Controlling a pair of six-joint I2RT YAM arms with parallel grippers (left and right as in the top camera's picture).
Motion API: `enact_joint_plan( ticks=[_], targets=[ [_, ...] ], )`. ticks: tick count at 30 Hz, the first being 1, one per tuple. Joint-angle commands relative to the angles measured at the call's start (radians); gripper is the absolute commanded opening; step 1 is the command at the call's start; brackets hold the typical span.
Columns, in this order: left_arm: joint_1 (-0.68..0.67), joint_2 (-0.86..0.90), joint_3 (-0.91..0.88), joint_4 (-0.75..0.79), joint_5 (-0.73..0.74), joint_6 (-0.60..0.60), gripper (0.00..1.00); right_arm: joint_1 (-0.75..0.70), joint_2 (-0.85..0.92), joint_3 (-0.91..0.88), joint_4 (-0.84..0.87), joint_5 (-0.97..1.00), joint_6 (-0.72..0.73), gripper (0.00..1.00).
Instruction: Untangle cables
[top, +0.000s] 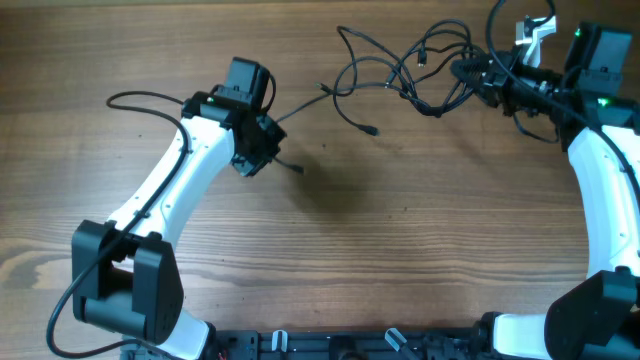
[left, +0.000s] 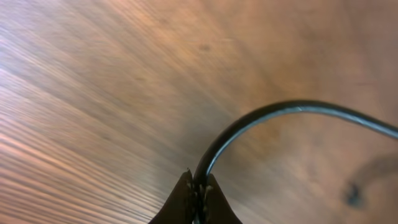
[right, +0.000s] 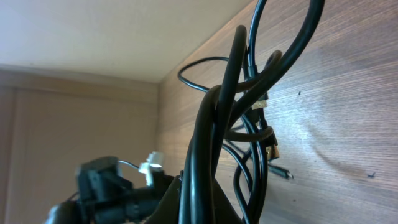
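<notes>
The cables (top: 400, 70) are thin black cords in a loose tangle at the table's back middle, with a plug end (top: 371, 130) lying free. One strand (top: 300, 105) runs from the tangle down-left to my left gripper (top: 265, 140), which is shut on it. In the left wrist view the jaws (left: 199, 194) pinch that cable (left: 261, 115), which arcs off to the right above the wood. My right gripper (top: 468, 72) is shut on the tangle's right side. In the right wrist view its jaws (right: 208, 199) clamp a bundle of strands (right: 236, 93), with gold-tipped plugs (right: 268, 146) hanging behind.
The wooden table (top: 400, 230) fills the view. The left arm (top: 170, 190) reaches in from the front left, with its own thicker wire (top: 140, 97) looping beside it. The right arm (top: 605, 190) comes along the right edge. The table's back edge lies just behind the tangle.
</notes>
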Motion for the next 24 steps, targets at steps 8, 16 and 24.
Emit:
enact_joint_plan(
  ticks=[8, 16, 24],
  targets=[
    [-0.025, -0.081, 0.057, 0.049, 0.158, 0.620, 0.54, -0.013, 0.000, 0.021, -0.122, 0.114, -0.085, 0.04],
    [-0.314, -0.161, 0.084, 0.283, 0.198, 0.883, 0.81, -0.012, 0.000, 0.021, -0.097, -0.056, 0.153, 0.04],
    [-0.431, -0.084, 0.084, 0.574, 0.243, 1.025, 0.83, -0.012, 0.000, 0.021, 0.039, -0.243, 0.201, 0.04]
  ],
)
